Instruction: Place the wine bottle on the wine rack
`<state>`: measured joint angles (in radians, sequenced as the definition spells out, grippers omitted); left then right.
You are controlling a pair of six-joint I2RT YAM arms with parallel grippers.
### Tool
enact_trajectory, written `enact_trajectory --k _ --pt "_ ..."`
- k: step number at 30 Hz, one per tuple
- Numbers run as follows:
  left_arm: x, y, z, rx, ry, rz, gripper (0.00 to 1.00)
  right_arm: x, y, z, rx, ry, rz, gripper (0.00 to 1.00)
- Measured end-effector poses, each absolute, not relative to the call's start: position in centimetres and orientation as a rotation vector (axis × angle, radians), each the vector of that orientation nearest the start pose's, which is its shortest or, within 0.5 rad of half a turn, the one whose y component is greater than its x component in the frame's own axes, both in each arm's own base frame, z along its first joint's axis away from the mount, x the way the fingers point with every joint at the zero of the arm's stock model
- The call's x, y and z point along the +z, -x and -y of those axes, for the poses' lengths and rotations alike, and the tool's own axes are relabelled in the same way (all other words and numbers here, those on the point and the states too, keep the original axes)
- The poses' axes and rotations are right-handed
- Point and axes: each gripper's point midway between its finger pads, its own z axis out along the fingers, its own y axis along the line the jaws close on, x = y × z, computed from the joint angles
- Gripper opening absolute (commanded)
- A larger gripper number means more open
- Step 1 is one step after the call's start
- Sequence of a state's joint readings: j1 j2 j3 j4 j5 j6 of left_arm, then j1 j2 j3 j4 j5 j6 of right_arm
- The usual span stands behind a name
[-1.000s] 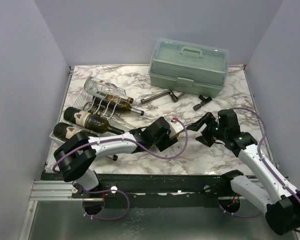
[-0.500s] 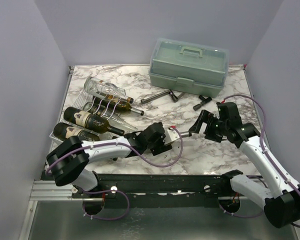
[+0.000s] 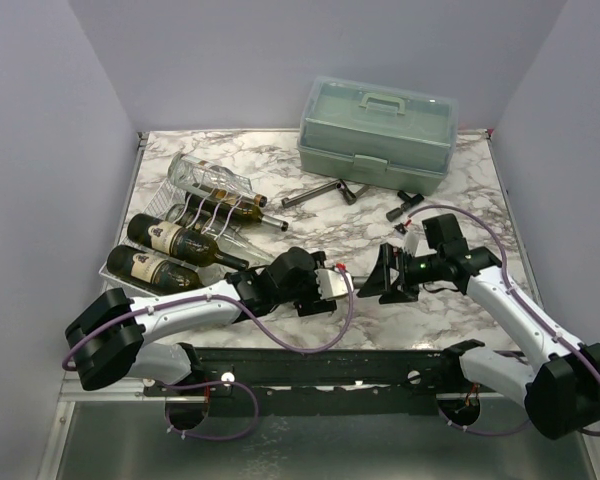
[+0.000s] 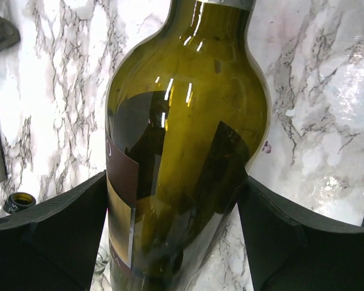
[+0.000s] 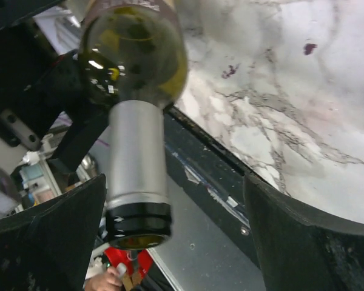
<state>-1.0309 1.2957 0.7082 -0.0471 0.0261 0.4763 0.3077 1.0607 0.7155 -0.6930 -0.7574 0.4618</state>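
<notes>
A green wine bottle (image 4: pixel 188 121) with a dark label lies between my left fingers (image 4: pixel 60 224), which press both its sides. In the top view my left gripper (image 3: pixel 318 285) holds this bottle (image 3: pixel 332 280) low over the marble near the front edge, neck pointing right. My right gripper (image 3: pixel 385 278) is open around the silver-foiled neck (image 5: pixel 136 151); the neck sits beside one finger (image 5: pixel 60 224), far from the other. The white wire wine rack (image 3: pixel 185 205) lies at the left and carries three dark bottles.
A pale green toolbox (image 3: pixel 377 133) stands at the back. Dark metal tools (image 3: pixel 315 195) and another dark tool (image 3: pixel 402 205) lie in front of it. A clear glass object (image 3: pixel 205 175) rests at the rack's far end. The table's front edge (image 5: pixel 212 176) runs under the right gripper.
My left gripper has come slightly nearer with the bottle. My right gripper has swung nearer and slightly left, and its open fingers now flank the bottle's neck.
</notes>
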Motion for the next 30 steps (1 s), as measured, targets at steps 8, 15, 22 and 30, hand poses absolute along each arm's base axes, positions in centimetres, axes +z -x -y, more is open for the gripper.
enact_trajectory --k 8,15,22,30 --pt "10.2 -19.1 31.0 -0.371 -1.593 -1.573 0.0 14.8 -15.0 -20.0 1.388 0.158 -2.629 0.81" --pt "9.9 -18.3 31.1 -0.383 -1.633 -1.562 0.0 14.0 -15.2 -20.4 1.4 0.156 -2.652 0.72" --pt "9.6 -17.9 30.9 -0.382 -1.65 -1.57 0.0 12.7 -14.8 -20.9 1.411 0.138 -2.684 0.64" --pt "9.4 -17.9 30.9 -0.381 -1.655 -1.575 0.0 11.6 -14.5 -21.2 1.402 0.106 -2.702 0.59"
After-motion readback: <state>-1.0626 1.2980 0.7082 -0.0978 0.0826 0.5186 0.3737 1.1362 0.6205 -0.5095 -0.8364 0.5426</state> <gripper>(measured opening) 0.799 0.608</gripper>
